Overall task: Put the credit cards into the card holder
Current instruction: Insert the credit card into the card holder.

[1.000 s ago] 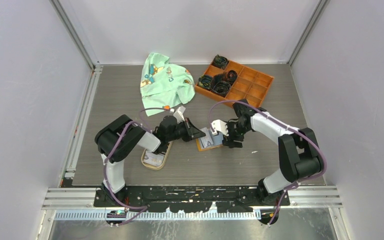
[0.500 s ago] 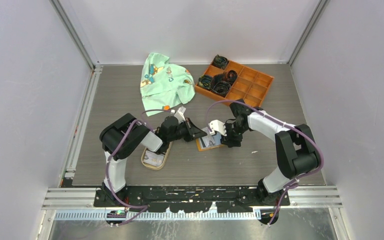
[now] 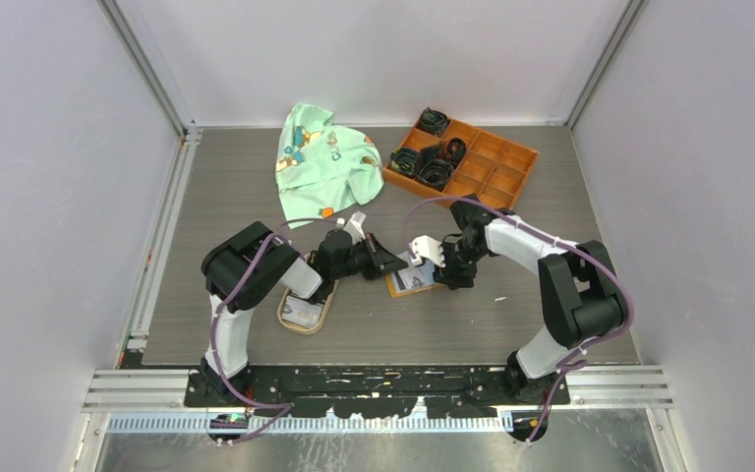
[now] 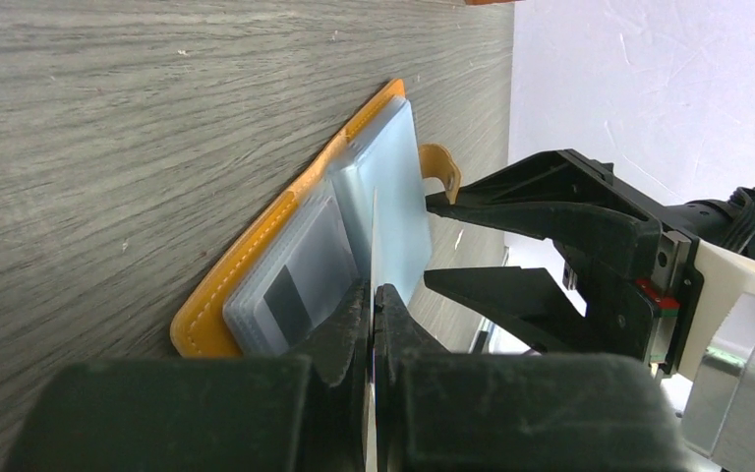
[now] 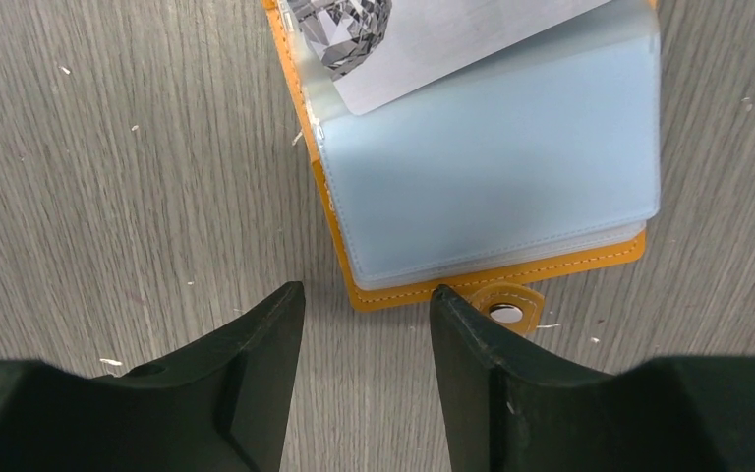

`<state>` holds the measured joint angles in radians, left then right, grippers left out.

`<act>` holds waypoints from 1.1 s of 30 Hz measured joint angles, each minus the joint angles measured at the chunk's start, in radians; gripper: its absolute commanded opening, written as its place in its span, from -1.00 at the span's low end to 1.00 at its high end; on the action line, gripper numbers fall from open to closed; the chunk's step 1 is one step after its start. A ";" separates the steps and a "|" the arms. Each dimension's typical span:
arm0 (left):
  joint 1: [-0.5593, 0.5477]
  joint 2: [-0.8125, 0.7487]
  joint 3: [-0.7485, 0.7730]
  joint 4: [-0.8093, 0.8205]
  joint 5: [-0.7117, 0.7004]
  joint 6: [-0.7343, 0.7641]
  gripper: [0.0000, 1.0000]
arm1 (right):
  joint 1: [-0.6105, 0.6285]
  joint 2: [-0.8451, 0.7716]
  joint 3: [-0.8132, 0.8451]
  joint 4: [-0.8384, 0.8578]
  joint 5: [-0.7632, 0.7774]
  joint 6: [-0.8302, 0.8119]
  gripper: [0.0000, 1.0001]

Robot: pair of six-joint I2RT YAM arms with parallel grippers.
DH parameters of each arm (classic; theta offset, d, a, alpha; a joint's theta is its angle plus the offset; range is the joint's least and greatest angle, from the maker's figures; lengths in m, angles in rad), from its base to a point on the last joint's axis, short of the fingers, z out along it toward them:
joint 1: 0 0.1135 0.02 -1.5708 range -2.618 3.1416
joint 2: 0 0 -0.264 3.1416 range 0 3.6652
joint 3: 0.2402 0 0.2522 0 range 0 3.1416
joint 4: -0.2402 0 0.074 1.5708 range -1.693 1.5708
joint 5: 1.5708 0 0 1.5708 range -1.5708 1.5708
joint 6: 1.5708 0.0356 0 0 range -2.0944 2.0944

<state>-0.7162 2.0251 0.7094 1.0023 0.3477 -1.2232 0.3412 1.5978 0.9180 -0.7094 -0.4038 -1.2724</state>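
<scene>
Card holder (image 5: pixel 492 167): lying open on the middle of the counter (image 5: pixel 108 147), pale slots up, right between our two tools.
Left tool (image 4: pixel 374 295): we're clamped on a white card (image 4: pixel 374 231), seen edge-on, its far end over the holder's slots.
Right tool (image 5: pixel 366 295): fingers apart, just beside the holder's snap-tab edge.

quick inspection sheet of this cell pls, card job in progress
surface: grey wood-grain table, a few white specks
job's things: holder lies open; diamond-print card held over the slots; loose cards in dish
clutter: green cloth; orange tray with dark coils in some compartments
grippers: left gripper shut on thin card, edge-on by holder; right gripper open at holder's snap edge
cables: purple cables looped along both arms
surroundings: white walls, metal frame; nothing else seen
</scene>
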 measured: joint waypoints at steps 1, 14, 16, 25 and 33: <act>-0.001 0.000 0.003 -0.006 0.000 0.000 -1.00 | 0.000 0.000 0.002 -0.002 0.000 0.000 0.10; -0.008 0.000 0.024 -0.082 0.000 -0.021 -1.00 | 0.007 0.013 0.008 -0.005 0.013 0.004 0.05; -0.008 0.000 0.027 -0.089 0.000 -0.026 -1.00 | 0.010 0.015 0.010 -0.005 0.017 0.007 0.04; -0.008 0.003 0.046 -0.107 0.002 -0.027 -1.00 | 0.020 0.028 0.021 -0.006 0.036 0.016 -0.01; -0.008 0.021 0.068 -0.109 0.011 -0.035 -1.00 | 0.025 0.032 0.027 -0.008 0.045 0.019 -0.03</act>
<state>-0.7246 2.0457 0.7769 0.8932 0.3588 -1.2579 0.3660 1.6302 0.9447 -0.7177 -0.3584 -1.2533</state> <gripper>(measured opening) 0.009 0.491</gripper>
